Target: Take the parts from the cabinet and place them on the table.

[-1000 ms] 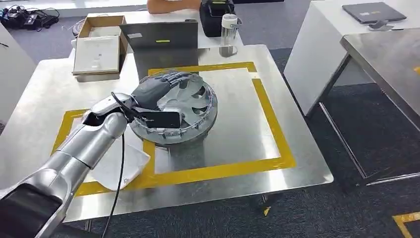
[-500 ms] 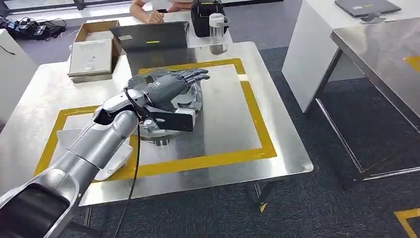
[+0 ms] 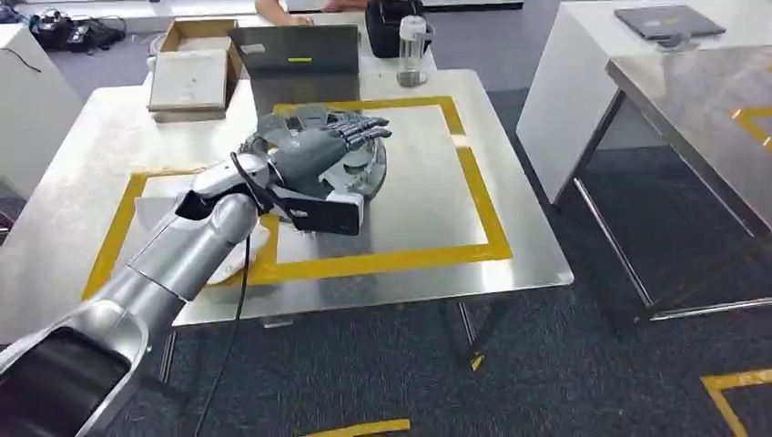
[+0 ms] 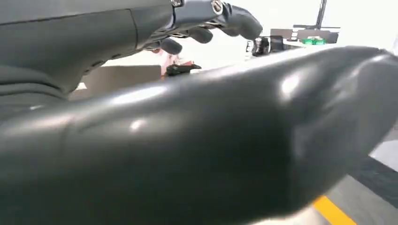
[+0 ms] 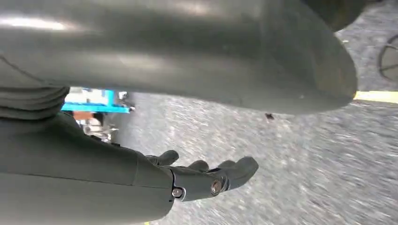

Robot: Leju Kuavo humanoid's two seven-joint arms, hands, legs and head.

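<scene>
The left hand (image 3: 319, 150) hovers flat over the round grey part (image 3: 364, 168), fingers stretched out and apart, gripping nothing. The part sits on the steel table (image 3: 510, 246), inside the yellow tape square (image 3: 478, 196), toward its far side, mostly hidden under the hand and wrist. A white sheet-like piece (image 3: 241, 250) lies at the near-left of the square, partly under the silver forearm.

In the left wrist view, the thick grey thumb fills the frame with dark fingers (image 4: 234, 18) extended beyond it, clear of anything.

Right hand (image 5: 206, 180) next: it hangs over grey carpet, fingers loosely extended and empty.

At the far edge of the table stands a clear bottle (image 3: 411, 50), an open cardboard box (image 3: 196, 64) to the far left, a grey laptop (image 3: 296, 55) between them. Another steel table (image 3: 701, 109) stands off to the right.
</scene>
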